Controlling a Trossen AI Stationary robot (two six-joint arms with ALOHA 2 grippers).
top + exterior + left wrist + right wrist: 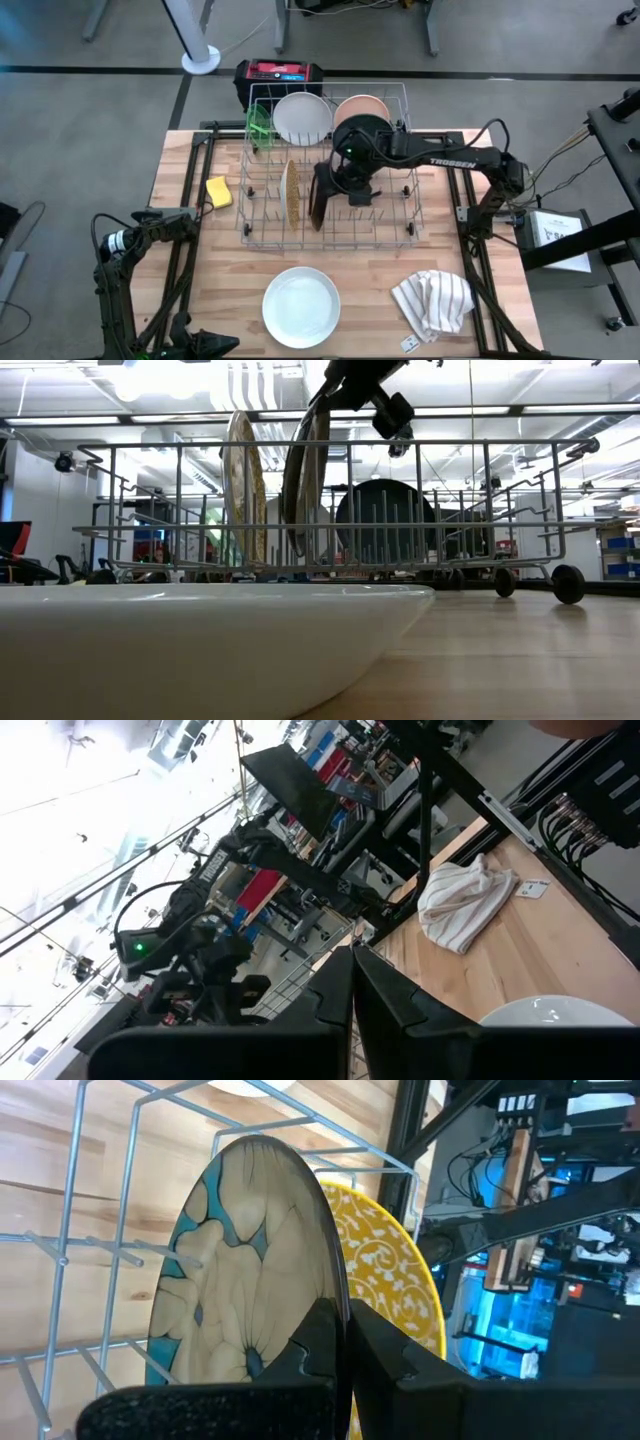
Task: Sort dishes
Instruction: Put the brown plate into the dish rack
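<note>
Front of counter: a large white plate (pixel 301 306) lies flat on the wooden counter (pixel 200 270), a striped cloth (pixel 433 301) to its right.
Left hand (pixel 352 982): parked at the counter's front-left corner, fingers pressed together, holding nothing.
Wire rack (pixel 400 235): a yellow patterned plate (pixel 289 192) stands on edge, a dark-rimmed plate (pixel 319 197) just beside it.
Right hand (pixel 334 186): pinched onto the dark-rimmed plate's rim, the blue-and-cream face showing at the wrist.
Beside rack: a yellow sponge (pixel 219 191) on the left.
Rear of rack: lime-green dish (pixel 259 124), white plate (pixel 301 117), peach plate (pixel 362 107), black dish (pixel 362 133).
</note>
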